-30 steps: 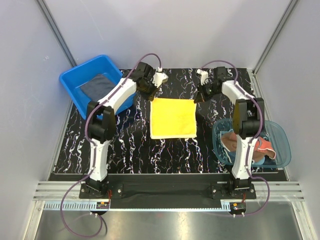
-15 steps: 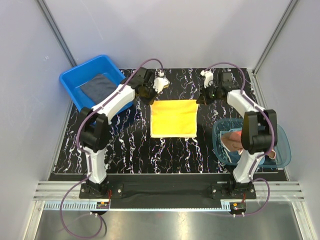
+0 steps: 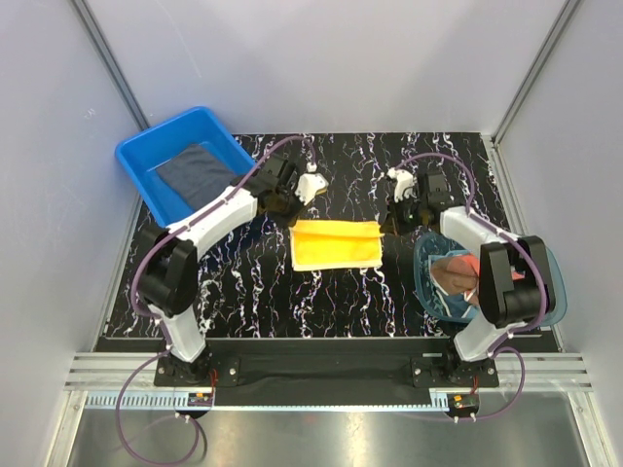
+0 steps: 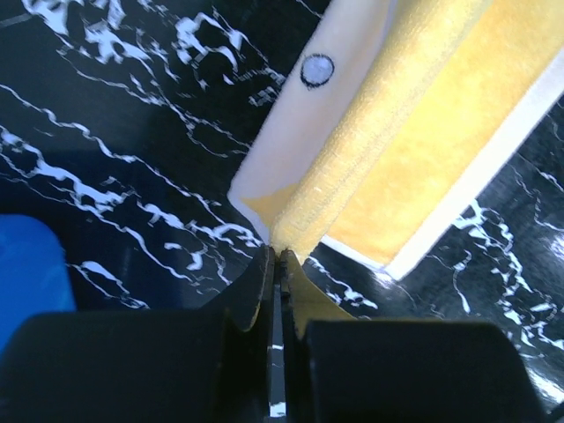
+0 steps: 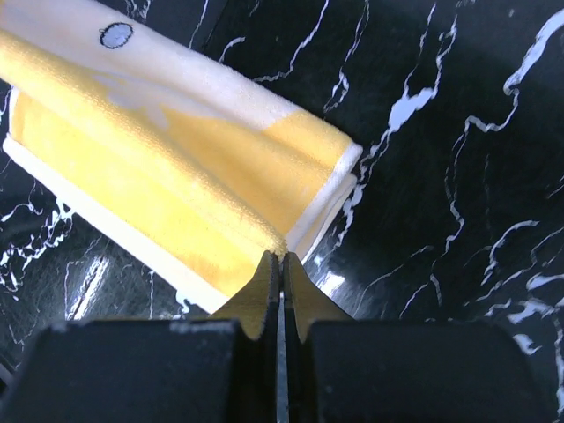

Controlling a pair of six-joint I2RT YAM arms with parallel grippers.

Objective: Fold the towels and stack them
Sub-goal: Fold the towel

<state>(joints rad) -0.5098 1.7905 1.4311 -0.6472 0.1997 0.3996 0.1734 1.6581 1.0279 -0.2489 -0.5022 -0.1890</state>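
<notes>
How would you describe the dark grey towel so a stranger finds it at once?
Find the blue tub at the far left corner of the table. The dark grey towel lies flat inside it. It is the only towel there; the yellow towel lies on the black table.

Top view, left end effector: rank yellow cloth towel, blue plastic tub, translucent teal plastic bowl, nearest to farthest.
From the left end effector:
1. The yellow cloth towel, mid-table; its left corner is pinched in that end effector.
2. The blue plastic tub, far-left corner of the table, beside the left arm.
3. The translucent teal plastic bowl, right side, beyond the towel.
</notes>
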